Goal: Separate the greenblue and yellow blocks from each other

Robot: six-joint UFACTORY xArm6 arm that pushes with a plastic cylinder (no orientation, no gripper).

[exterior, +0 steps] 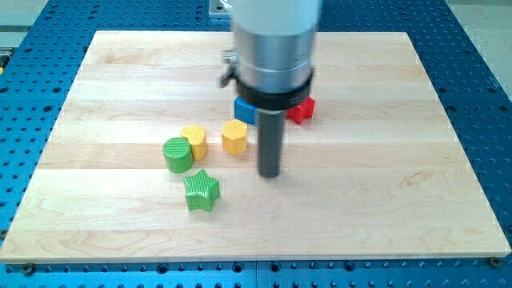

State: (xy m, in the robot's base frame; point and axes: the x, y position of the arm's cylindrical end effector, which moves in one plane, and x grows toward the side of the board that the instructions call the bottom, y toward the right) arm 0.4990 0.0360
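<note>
My tip (270, 174) rests on the board just right of the yellow hexagon block (234, 137), a small gap apart. A yellow heart block (194, 141) touches a green round block (178, 154) to its lower left. A green star block (201, 190) lies below them, left of my tip. A blue block (244, 110) and a red block (302, 110) sit at the view's top behind the arm, both partly hidden by it.
The wooden board (384, 200) lies on a blue perforated table (488, 96). The arm's wide grey body (274, 40) hangs over the board's top middle and hides part of it.
</note>
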